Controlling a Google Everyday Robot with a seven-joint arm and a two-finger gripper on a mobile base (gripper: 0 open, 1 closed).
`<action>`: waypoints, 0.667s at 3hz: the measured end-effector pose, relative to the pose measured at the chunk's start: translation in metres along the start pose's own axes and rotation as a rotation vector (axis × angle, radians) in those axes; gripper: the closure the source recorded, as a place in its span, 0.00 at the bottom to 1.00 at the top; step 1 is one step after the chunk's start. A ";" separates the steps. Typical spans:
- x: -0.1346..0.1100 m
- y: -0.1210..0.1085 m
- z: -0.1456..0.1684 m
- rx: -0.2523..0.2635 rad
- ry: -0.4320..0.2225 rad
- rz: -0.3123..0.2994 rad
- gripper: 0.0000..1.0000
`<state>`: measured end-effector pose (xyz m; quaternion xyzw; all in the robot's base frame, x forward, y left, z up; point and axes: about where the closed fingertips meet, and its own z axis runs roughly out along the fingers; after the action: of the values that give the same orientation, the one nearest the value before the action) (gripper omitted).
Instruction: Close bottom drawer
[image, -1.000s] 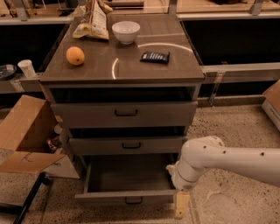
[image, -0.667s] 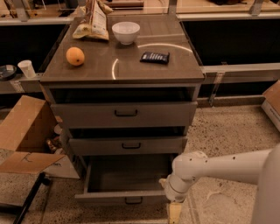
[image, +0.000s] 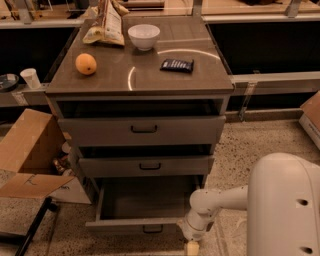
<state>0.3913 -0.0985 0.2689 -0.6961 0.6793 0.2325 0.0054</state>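
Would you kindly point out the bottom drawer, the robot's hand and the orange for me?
bottom drawer (image: 117, 226): camera view, left half of its front panel.
hand (image: 192, 247): camera view, its pale tip, low beside the drawer's right front corner.
orange (image: 86, 64): camera view, the fruit's middle.

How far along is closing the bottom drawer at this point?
Done: nothing yet; the bottom drawer stands pulled well out, its inside showing. In hand: the gripper sits low by the right end of the drawer's front panel; whether it touches the panel cannot be told. Left: push the front in until it lines up with the middle drawer above.
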 end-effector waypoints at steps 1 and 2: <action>0.010 -0.006 0.041 -0.062 -0.016 0.037 0.19; 0.010 -0.023 0.064 -0.048 -0.028 0.074 0.42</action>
<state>0.3921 -0.0852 0.2013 -0.6670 0.6987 0.2586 -0.0105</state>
